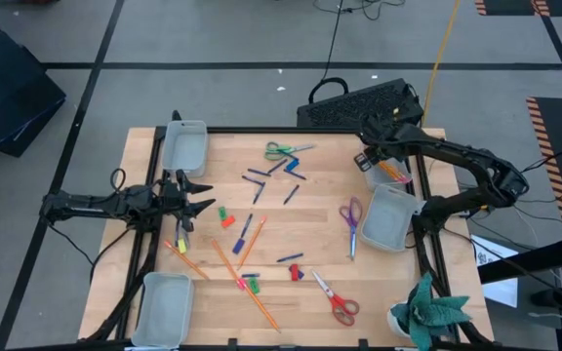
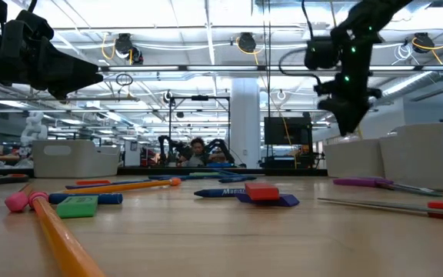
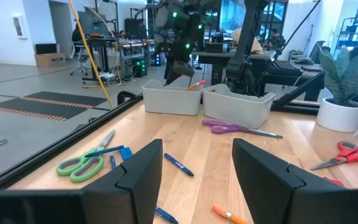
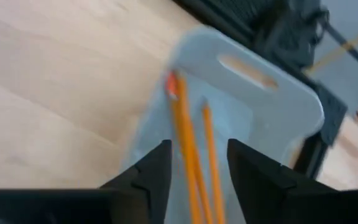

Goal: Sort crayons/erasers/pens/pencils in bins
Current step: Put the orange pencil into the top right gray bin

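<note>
Right gripper (image 1: 371,159) hovers above the translucent grey-white plastic bin (image 1: 390,176) at the table's far right in the high view. Its wrist view shows spread fingers (image 4: 148,177) over long orange pencils (image 4: 190,155), apparently lying inside. Left gripper (image 3: 197,174), parted, waits at the left edge.

high: overhead | low: tabletop-level | wrists: forward, close | shared: table (image 1: 310,210)

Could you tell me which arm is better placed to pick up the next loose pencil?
Probably left: its open gripper hovers beside the loose pencils; the right gripper is over the far bin.
</note>
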Available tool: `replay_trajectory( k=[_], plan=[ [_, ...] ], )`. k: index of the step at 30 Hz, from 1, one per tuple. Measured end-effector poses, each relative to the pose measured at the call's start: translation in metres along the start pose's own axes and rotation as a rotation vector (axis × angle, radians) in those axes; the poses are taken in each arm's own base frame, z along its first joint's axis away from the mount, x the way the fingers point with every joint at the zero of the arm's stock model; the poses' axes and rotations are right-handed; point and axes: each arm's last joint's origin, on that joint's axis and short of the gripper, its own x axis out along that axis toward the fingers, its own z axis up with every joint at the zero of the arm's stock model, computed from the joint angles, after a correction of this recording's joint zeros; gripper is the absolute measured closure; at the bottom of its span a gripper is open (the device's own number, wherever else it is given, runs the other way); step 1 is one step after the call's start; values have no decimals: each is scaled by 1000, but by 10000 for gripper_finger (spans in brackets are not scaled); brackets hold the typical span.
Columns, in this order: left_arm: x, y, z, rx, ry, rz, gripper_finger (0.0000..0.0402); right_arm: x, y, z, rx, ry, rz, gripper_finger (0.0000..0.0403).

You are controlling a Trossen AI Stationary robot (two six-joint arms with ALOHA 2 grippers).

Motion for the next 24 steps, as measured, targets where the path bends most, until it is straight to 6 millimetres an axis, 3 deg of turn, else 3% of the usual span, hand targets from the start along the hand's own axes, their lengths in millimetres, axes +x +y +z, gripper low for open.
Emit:
replay_trajectory(
  k=[4,9,16,24],
  plan=[
    [0,0,0,0,0,0,204,-25,22,6,-90,-73,58,245],
    [0,0,0,0,0,0,204,-56,59,-6,-137,-128,149,253],
    [0,0,0,0,0,0,204,-84,145,-42,-176,-214,447,263],
    [0,0,0,0,0,0,204,-105,234,-67,-281,-177,513,264]
  ],
)
